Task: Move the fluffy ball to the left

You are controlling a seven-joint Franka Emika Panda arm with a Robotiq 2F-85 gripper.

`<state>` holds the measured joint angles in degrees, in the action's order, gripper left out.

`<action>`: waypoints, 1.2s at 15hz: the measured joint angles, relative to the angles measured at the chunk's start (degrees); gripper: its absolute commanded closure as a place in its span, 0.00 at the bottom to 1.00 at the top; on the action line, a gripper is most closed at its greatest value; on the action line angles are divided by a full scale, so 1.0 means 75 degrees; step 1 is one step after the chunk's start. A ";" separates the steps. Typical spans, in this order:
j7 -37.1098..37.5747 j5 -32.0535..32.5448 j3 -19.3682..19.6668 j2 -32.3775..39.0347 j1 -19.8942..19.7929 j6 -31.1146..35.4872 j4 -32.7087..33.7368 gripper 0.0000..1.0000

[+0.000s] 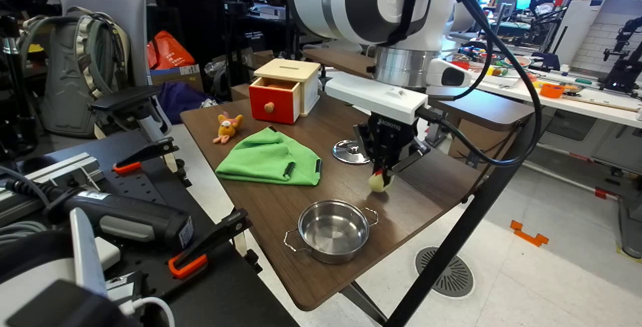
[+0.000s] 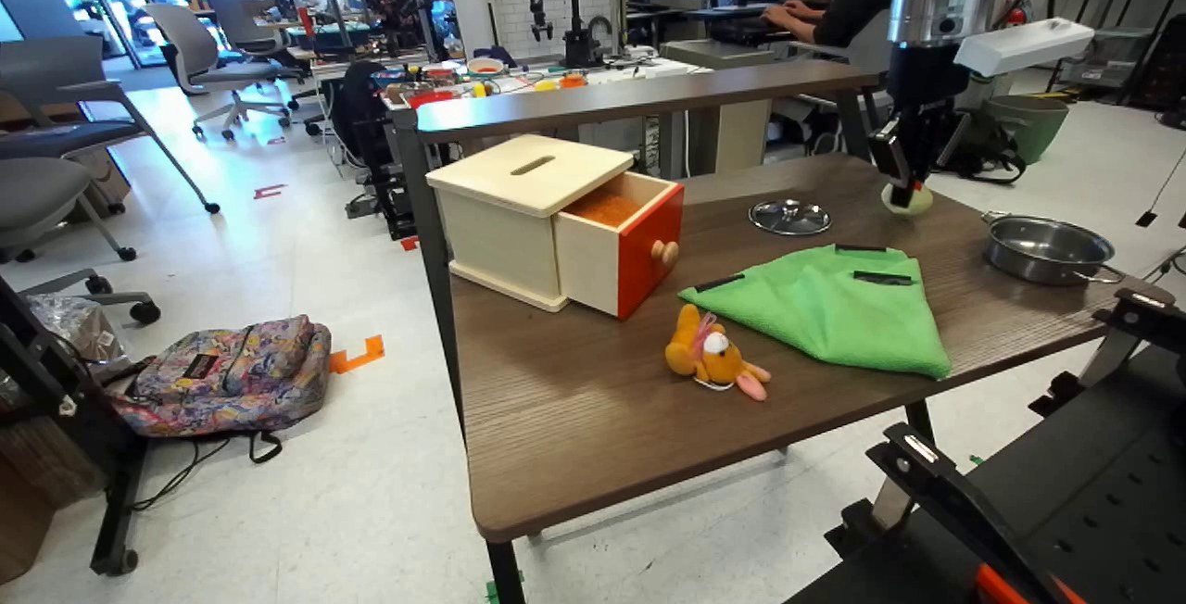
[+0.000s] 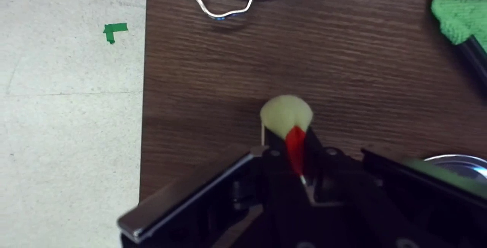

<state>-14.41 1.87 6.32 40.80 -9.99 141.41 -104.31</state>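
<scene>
The fluffy ball (image 1: pixel 379 181) looks pale yellow with a red part and is soft and rounded. It also shows in an exterior view (image 2: pixel 906 200) and in the wrist view (image 3: pixel 285 113), at the tips of my gripper. My gripper (image 1: pixel 383 170) is shut on the fluffy ball, with the red part squeezed between the fingertips and the pale part bulging out below. The gripper points down near the table's edge, between the steel pot and the lid. I cannot tell whether the ball touches the table. The fingers hide part of it.
A two-handled steel pot (image 1: pixel 331 254) stands near the table corner. A round steel lid (image 2: pixel 789 217), a crumpled green cloth (image 1: pixel 271 159), an orange toy figure (image 2: pixel 713 358) and a wooden box (image 2: pixel 505 243) with its red-fronted drawer open are also on the brown table (image 2: pixel 574 456).
</scene>
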 measured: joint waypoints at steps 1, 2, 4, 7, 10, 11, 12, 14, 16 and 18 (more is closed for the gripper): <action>0.0000 0.0004 -0.0008 -0.0140 0.0000 -0.0017 -0.0099 0.96; -0.0010 0.0010 -0.0025 -0.0327 0.0000 -0.0029 -0.0249 0.96; -0.0078 0.0018 -0.0114 -0.0852 0.0001 -0.0032 -0.0702 0.96; -0.0189 0.0059 -0.0343 -0.1757 0.0067 -0.0036 -0.1518 0.96; -0.0150 0.0283 -0.0508 -0.2483 0.0404 -0.0030 -0.2256 0.96; -0.0102 0.0375 -0.0552 -0.2655 0.0568 -0.0018 -0.2462 0.96; -0.0056 0.0477 -0.0605 -0.2800 0.0741 -0.0014 -0.2651 0.96; 0.0035 0.0633 -0.0741 -0.3013 0.1073 -0.0011 -0.2957 0.96; 0.0139 0.0770 -0.0899 -0.3128 0.1373 -0.0009 -0.3127 0.96; 0.0213 0.0792 -0.1038 -0.3150 0.1625 -0.0008 -0.3131 0.96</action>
<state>-12.81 7.81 -1.47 17.18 2.19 141.35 -127.80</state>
